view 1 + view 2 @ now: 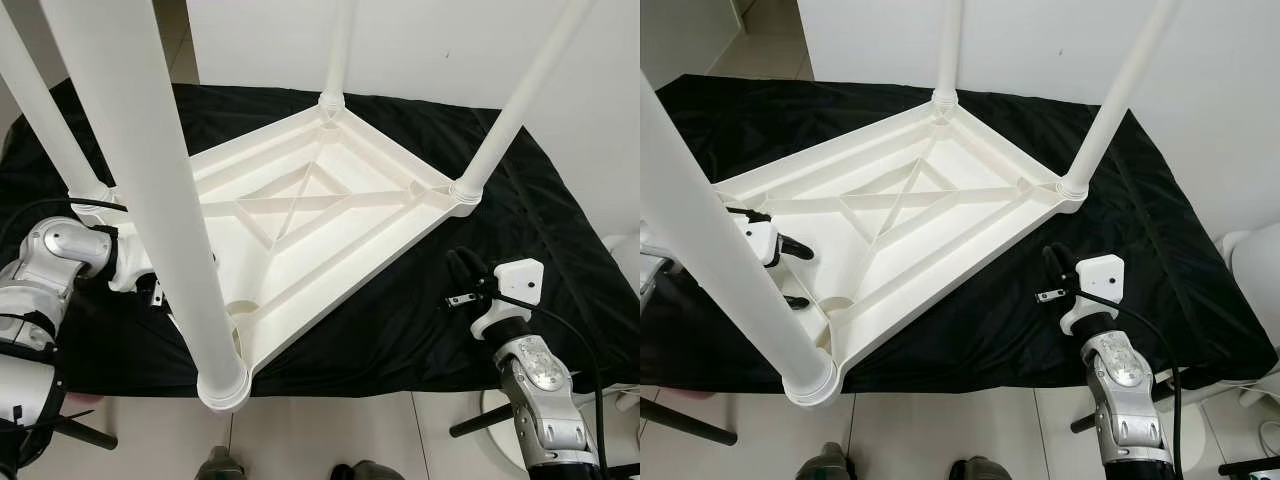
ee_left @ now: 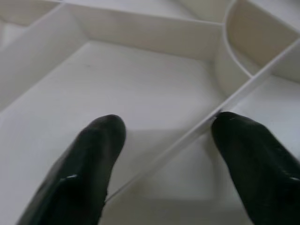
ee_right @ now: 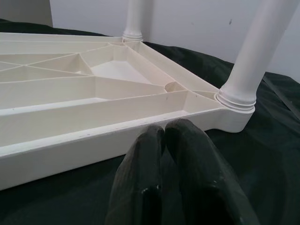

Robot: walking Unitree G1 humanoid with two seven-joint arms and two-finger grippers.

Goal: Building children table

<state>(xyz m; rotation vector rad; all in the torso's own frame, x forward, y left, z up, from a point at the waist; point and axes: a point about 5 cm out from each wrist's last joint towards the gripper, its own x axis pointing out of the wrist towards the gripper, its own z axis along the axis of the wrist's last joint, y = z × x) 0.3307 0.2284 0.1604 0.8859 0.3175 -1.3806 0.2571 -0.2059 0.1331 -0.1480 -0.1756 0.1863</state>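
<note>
Nearest, one white leg [image 1: 150, 200] rises; left gripper [image 1: 792, 272] jaws spread over the tabletop [image 1: 320, 215] rib, right gripper [image 1: 1058, 268] jaws closed alongside.

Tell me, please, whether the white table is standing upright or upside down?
Upside down: the tabletop lies ribbed underside up on the black cloth, with its legs pointing upward.

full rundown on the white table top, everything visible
The table top lies upside down on a black cloth, its ribbed underside facing up. It looks like moulded white plastic: a raised rim, straight ribs and a crossed brace in the middle. White round legs stand upright in all four corner sockets. The left gripper reaches over the near-left rim, open fingers straddling a rib. The right gripper, fingers shut, hovers over the cloth just off the right edge, not touching it.
</note>
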